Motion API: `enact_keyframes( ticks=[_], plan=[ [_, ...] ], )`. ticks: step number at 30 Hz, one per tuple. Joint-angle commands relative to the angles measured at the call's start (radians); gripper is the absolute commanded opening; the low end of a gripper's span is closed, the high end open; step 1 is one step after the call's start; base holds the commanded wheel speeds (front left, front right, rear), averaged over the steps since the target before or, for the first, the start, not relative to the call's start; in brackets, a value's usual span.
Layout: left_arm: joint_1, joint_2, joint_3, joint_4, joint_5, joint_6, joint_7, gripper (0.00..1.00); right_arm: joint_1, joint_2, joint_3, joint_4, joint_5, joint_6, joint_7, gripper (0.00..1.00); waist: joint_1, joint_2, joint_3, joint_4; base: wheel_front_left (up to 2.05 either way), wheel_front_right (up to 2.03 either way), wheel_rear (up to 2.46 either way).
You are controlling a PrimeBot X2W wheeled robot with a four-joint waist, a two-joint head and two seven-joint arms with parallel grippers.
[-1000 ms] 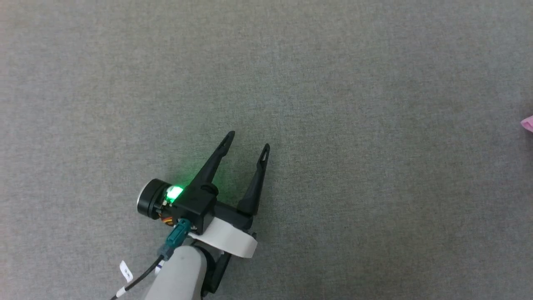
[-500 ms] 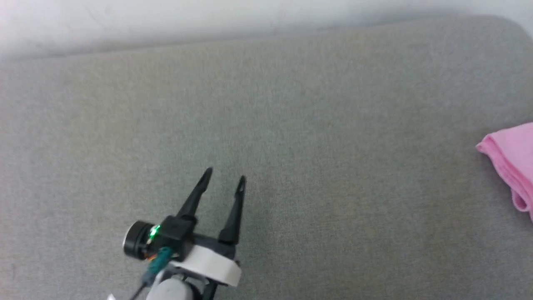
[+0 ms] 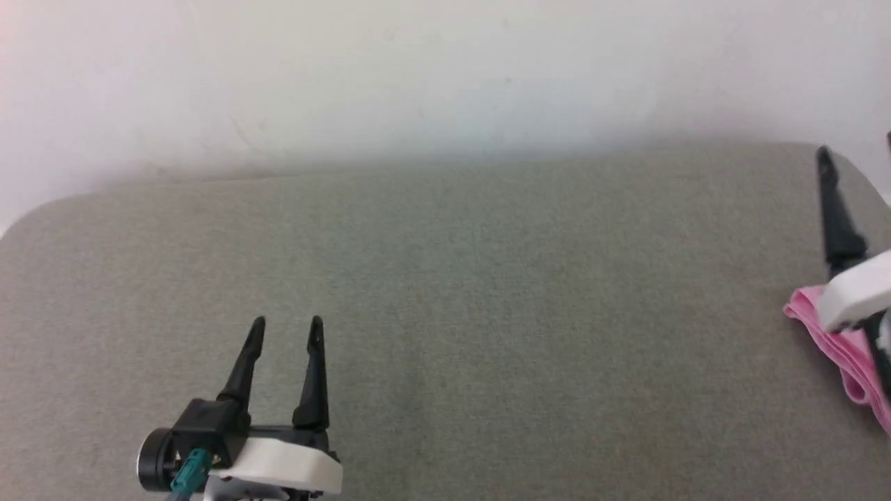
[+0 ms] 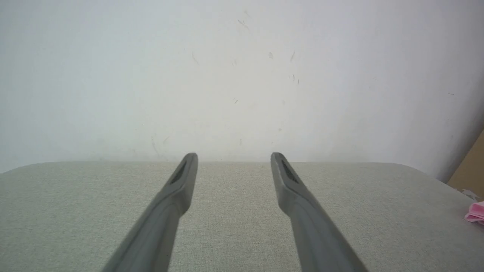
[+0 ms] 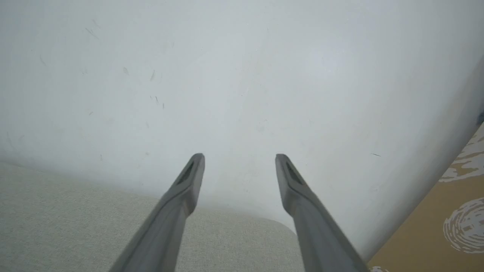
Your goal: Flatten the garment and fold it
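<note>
The garment is a pink, bunched piece of fabric lying on the grey cushion at the head view's right edge, partly cut off; its waistband and label are hidden. In the left wrist view a small pink bit of the garment shows at far right. My right gripper is open above the garment's far side, its white wrist covering part of the fabric. The left gripper stands open over bare cushion at the lower left, far from the garment. Both the left gripper and the right gripper hold nothing between their fingers.
A white wall rises right behind the cushion's rear edge. The cushion has rounded back corners. A brown patterned panel stands beyond its right end.
The head camera has tilted up, bringing the wall and the cushion's rear edge into the picture. The right gripper has come into view over the pink garment. The left gripper stays open.
</note>
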Motion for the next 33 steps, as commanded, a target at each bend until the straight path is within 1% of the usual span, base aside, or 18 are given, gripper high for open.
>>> enact_keyframes(
  ticks=[1,5,7,10,14,19,21,29,33],
  plan=[
    [0.019,0.000,0.014,-0.004,0.008,0.006,-0.005,1.00,0.049,0.053,-0.010,-0.021,-0.025,-0.002,-0.026,1.00,0.0002,-0.0001,-0.048,0.049,0.00,0.00,0.00],
    [0.032,0.000,0.021,0.001,0.015,0.009,-0.005,1.00,0.139,0.151,-0.028,-0.033,-0.047,-0.002,-0.096,1.00,0.0002,-0.0001,-0.061,0.074,0.00,0.00,0.00],
    [0.041,-0.001,0.024,0.007,0.019,0.014,-0.005,1.00,0.180,0.188,-0.017,-0.036,-0.061,-0.002,-0.135,1.00,0.0002,-0.0001,-0.067,0.081,0.00,0.00,0.00],
    [0.054,-0.001,0.027,0.019,0.023,0.021,-0.005,1.00,0.235,0.225,0.012,-0.019,-0.072,-0.002,-0.184,1.00,0.0002,-0.0001,-0.077,0.091,0.00,0.00,0.00],
    [0.064,-0.001,0.028,0.035,0.028,0.027,-0.005,1.00,0.306,0.270,0.018,-0.014,-0.047,-0.002,-0.225,1.00,0.0002,-0.0001,-0.091,0.105,0.00,0.00,0.00],
    [0.077,-0.001,0.030,0.043,0.037,0.040,-0.005,1.00,0.375,0.291,0.039,-0.006,-0.049,-0.002,-0.252,1.00,0.0002,-0.0001,-0.092,0.111,0.00,0.00,0.00],
    [0.078,-0.001,0.023,0.051,0.043,0.035,-0.005,1.00,0.388,0.294,0.042,0.004,-0.045,-0.002,-0.257,1.00,0.0002,-0.0001,-0.090,0.112,0.00,0.00,0.00],
    [0.077,0.000,0.013,0.058,0.056,0.032,-0.005,1.00,0.406,0.296,0.057,0.029,0.019,-0.002,-0.267,1.00,0.0002,-0.0001,-0.079,0.117,0.00,0.00,0.00],
    [0.079,0.000,0.010,0.058,0.055,0.035,-0.005,1.00,0.403,0.297,0.062,0.034,0.032,-0.002,-0.270,1.00,0.0002,-0.0001,-0.075,0.117,0.00,0.00,0.00]
  ],
)
